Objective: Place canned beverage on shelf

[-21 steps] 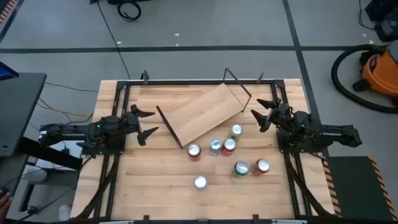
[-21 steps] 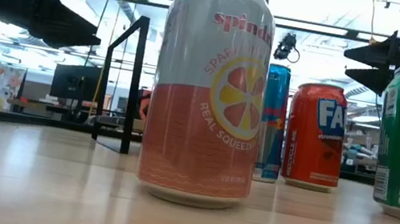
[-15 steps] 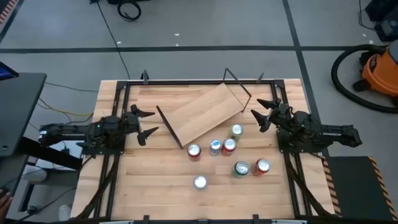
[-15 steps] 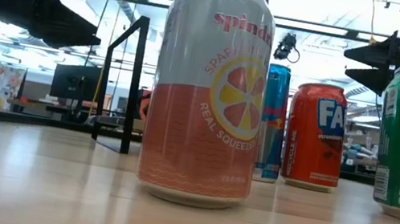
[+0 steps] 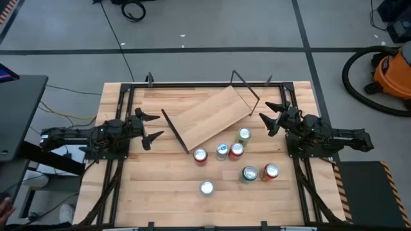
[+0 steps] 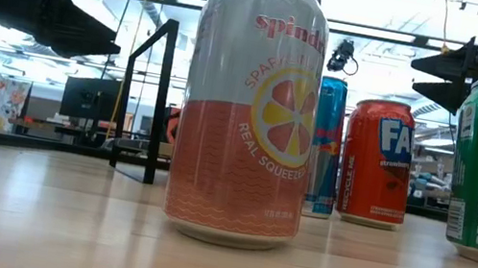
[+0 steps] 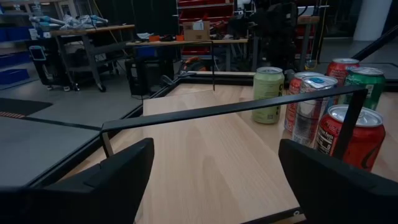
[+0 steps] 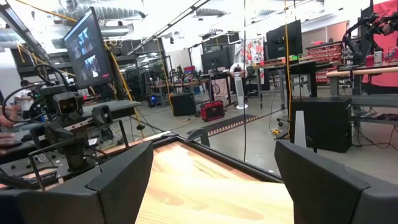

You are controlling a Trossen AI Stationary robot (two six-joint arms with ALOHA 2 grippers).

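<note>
The shelf, a light-wood board with black rod frames standing up at both short ends, lies askew on the tabletop's far middle. Several cans stand upright on the table near it: a pale green one, a red one, a blue one, another red one, and a pink-and-grey one nearest the front edge. My left gripper hovers open left of the shelf, its fingers facing the rod frame. My right gripper hovers open right of the shelf.
A green can and a red can stand toward the near right. A black metal frame runs around the tabletop's edges. Bare wood lies along the near left.
</note>
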